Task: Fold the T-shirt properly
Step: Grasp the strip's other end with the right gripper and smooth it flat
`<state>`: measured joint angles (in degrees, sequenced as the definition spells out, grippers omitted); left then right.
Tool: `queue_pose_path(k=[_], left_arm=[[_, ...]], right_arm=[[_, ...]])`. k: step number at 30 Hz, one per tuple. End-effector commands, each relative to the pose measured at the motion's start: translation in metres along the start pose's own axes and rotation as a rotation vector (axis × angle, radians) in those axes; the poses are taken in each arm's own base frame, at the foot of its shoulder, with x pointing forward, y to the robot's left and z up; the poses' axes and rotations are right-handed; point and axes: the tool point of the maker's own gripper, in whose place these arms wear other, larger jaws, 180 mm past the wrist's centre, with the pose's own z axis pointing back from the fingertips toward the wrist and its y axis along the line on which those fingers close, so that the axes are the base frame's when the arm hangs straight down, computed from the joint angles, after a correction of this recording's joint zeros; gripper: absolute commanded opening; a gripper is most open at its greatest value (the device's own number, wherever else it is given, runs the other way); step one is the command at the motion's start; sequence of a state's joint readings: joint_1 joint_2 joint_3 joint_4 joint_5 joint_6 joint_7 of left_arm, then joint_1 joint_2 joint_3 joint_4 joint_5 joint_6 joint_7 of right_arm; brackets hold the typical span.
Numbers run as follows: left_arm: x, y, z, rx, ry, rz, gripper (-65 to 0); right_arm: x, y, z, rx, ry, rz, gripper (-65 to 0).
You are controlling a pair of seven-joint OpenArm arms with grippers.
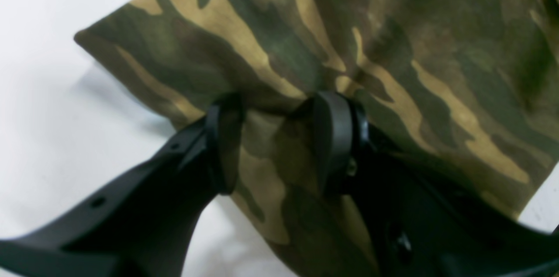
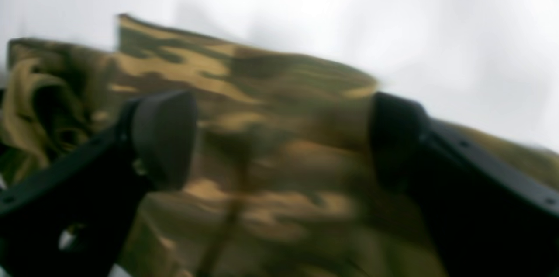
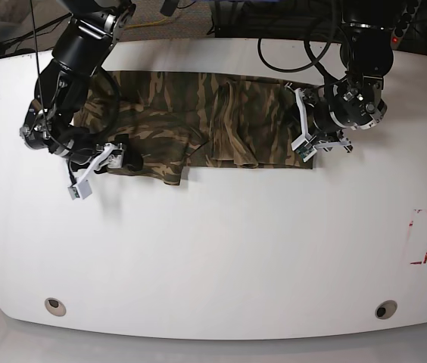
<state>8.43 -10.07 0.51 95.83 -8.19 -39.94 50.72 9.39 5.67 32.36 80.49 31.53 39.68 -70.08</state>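
Observation:
The camouflage T-shirt [image 3: 198,121] lies spread in a long band across the far part of the white table [image 3: 213,257]. At its right end in the base view, my left gripper [image 3: 305,138] holds the shirt's edge. In the left wrist view a fold of the T-shirt [image 1: 393,50] is bunched between the black fingers [image 1: 334,137] of the left gripper [image 1: 279,109]. My right gripper [image 3: 115,156] is at the shirt's left front edge. In the blurred right wrist view the right gripper [image 2: 279,130] stands wide open over the T-shirt [image 2: 270,172].
A red rectangular marking [image 3: 423,236] is on the table near its right edge. Two round holes [image 3: 55,306] sit near the front corners. Cables [image 3: 297,45] and the arm bases crowd the back edge behind the shirt.

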Motion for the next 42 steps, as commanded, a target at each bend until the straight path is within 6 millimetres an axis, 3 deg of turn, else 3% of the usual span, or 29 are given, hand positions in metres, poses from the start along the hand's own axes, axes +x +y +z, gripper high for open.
queue_pose_path(k=[1, 10, 13, 14, 19, 25, 34, 42], left_arm=[[-0.016, 0.005, 0.002, 0.023, 0.079, -0.019, -40.7], [-0.017, 0.004, 0.002, 0.021, 0.081, -0.018, -40.7], [-0.018, 0.004, 0.001, 0.021, 0.083, -0.017, -40.7], [-0.018, 0.004, 0.001, 0.021, 0.083, -0.017, -40.7], [-0.017, 0.004, 0.001, 0.021, 0.083, -0.017, -40.7], [-0.017, 0.004, 0.001, 0.021, 0.083, -0.017, -40.7], [-0.02, 0.005, 0.001, 0.025, 0.09, -0.018, -40.7], [-0.021, 0.007, 0.002, 0.028, 0.094, -0.021, -40.7]], right_arm=[[0.02, 0.003, 0.004, 0.011, -0.062, 0.02, -20.8], [0.021, 0.001, 0.006, 0.004, -0.067, 0.023, -48.4], [0.02, 0.0, 0.007, 0.0, -0.066, 0.025, -63.3], [0.021, -0.001, 0.008, -0.002, -0.065, 0.026, -65.0], [0.013, -0.001, 0.011, -0.008, -0.059, 0.028, -65.0], [0.01, 0.006, 0.038, -0.076, -0.085, 0.119, -65.0], [-0.018, 0.014, 0.07, -0.082, -0.102, 0.118, -65.0], [-0.049, 0.003, 0.083, -0.091, -0.083, 0.041, -65.0]])
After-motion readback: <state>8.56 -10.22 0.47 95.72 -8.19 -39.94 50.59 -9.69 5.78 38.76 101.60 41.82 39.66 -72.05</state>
